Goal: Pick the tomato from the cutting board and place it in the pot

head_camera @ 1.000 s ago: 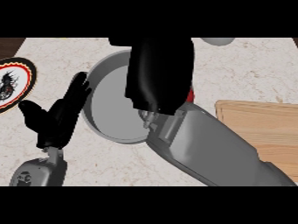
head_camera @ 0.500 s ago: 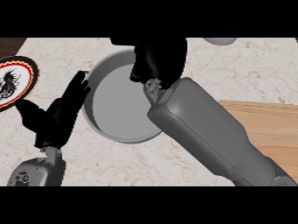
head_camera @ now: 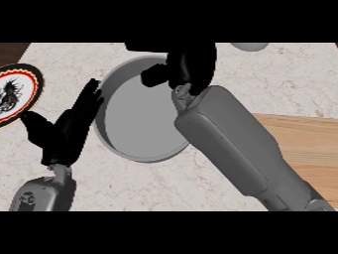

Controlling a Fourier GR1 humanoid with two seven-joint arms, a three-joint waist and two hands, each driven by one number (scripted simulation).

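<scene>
At the far left of the surface lies a dragon-patterned plate (head_camera: 3, 96). Just right of it the left hand (head_camera: 65, 131) rests open, fingers straight and pointing up, beside the grey pot (head_camera: 139, 119). The right hand (head_camera: 190, 64) hangs over the pot's far rim with its fingers spread open. The tomato is out of sight. The wooden cutting board (head_camera: 317, 149) lies at the right.

A kitchen: marble counter (head_camera: 274, 74), grey pot (head_camera: 139, 124), wooden cutting board (head_camera: 321, 149), decorated plate (head_camera: 7, 94).
</scene>
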